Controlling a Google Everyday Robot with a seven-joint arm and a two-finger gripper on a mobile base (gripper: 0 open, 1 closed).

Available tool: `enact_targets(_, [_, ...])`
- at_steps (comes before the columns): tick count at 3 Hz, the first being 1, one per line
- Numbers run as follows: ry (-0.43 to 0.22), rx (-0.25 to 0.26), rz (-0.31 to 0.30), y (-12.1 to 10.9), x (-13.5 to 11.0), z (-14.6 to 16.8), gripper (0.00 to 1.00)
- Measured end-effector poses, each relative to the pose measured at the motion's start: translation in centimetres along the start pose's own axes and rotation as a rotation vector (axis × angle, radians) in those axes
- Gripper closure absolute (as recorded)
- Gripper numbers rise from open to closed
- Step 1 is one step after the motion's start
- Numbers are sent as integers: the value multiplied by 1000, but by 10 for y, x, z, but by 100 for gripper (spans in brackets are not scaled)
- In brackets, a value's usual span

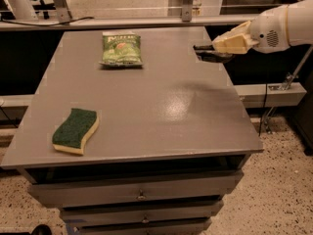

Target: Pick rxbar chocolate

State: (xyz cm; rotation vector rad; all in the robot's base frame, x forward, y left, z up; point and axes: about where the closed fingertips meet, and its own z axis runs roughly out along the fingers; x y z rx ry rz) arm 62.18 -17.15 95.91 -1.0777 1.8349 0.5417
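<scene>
Rxbar chocolate [201, 47]: showing as a small, flat, dark strip, with no lettering that can be read.
Pose: lying roughly level, its long side running left to right and its left end poking out free.
Place: held in the air above the table, near the far right edge of the table [146, 111].
Hold: the pincer [215, 48] is reaching in from the right and clamping the bar's right end.
Contact with table: none.
</scene>
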Motion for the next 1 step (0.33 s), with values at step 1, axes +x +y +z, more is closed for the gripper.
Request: enact_targets(1, [0, 0, 0, 0, 0, 0, 100])
